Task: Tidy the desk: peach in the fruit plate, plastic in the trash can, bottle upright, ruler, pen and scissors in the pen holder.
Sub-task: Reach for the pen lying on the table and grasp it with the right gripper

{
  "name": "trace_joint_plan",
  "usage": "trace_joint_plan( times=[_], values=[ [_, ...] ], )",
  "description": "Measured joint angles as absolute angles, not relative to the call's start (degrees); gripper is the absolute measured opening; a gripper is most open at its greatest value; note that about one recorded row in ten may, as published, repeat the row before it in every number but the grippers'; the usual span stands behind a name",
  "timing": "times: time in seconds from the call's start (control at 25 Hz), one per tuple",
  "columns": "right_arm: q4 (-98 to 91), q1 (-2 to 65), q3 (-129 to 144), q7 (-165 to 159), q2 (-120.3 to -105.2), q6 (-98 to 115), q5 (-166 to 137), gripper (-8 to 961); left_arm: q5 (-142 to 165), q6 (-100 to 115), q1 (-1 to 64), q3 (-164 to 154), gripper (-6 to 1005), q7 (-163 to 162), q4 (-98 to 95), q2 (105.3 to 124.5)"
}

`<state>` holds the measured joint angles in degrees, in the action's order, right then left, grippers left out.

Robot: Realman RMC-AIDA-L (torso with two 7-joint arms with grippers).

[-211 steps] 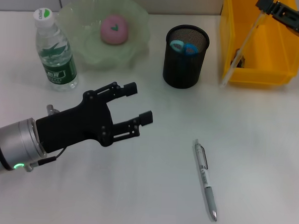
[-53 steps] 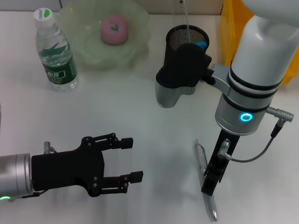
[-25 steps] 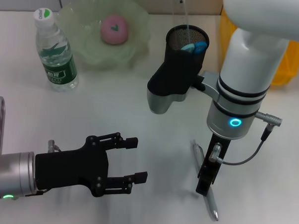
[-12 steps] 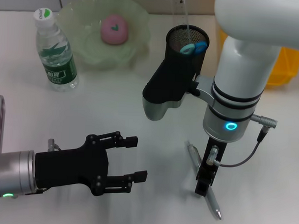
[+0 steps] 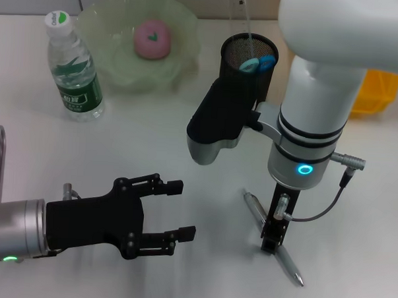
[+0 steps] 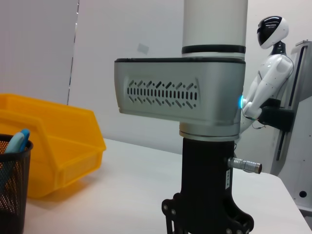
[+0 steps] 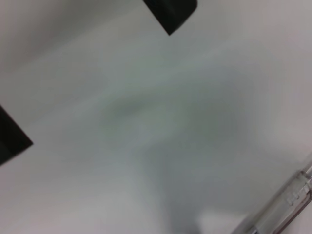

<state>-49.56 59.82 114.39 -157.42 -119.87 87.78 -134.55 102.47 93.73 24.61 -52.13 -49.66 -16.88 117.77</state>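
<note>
My right gripper (image 5: pixel 271 243) points straight down at the table, right at the silver pen (image 5: pixel 276 243), which lies slantwise under it. In the right wrist view its two black fingertips (image 7: pixel 170 12) stand wide apart over bare table, with the pen (image 7: pixel 285 202) off to one side rather than between them. My left gripper (image 5: pixel 181 209) hovers open and empty at the lower left. The pink peach (image 5: pixel 151 39) sits in the green fruit plate (image 5: pixel 185 23). The bottle (image 5: pixel 74 67) stands upright. The black mesh pen holder (image 5: pixel 237 65) holds the blue-handled scissors (image 5: pixel 257 62) and the clear ruler (image 5: pixel 243 12). Some plastic is in view.
The yellow trash can (image 5: pixel 376 91) stands at the back right, mostly hidden behind my right arm. The left wrist view shows that arm's grey wrist housing (image 6: pixel 180 97), the yellow can (image 6: pixel 53 146) and the pen holder (image 6: pixel 12 190).
The right arm came from the pen holder down onto the pen and drifted left. The pen swung: its far end went left, its near tip right. The left gripper moved lower and nearer to me.
</note>
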Motion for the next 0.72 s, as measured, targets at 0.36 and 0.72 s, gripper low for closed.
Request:
trace_joint_plan(
  times=[0.36, 0.72],
  values=[
    [-49.75, 59.95, 114.83, -157.84, -119.88, 87.66, -134.64, 479, 102.48, 93.87, 24.72, -52.11, 783, -49.66, -16.97, 117.68],
    [-49.86, 60.03, 115.4, -158.03, -119.88, 87.51, -135.09, 297, 102.48, 93.87, 24.79, -52.11, 783, -49.66, -17.05, 117.68]
  ],
)
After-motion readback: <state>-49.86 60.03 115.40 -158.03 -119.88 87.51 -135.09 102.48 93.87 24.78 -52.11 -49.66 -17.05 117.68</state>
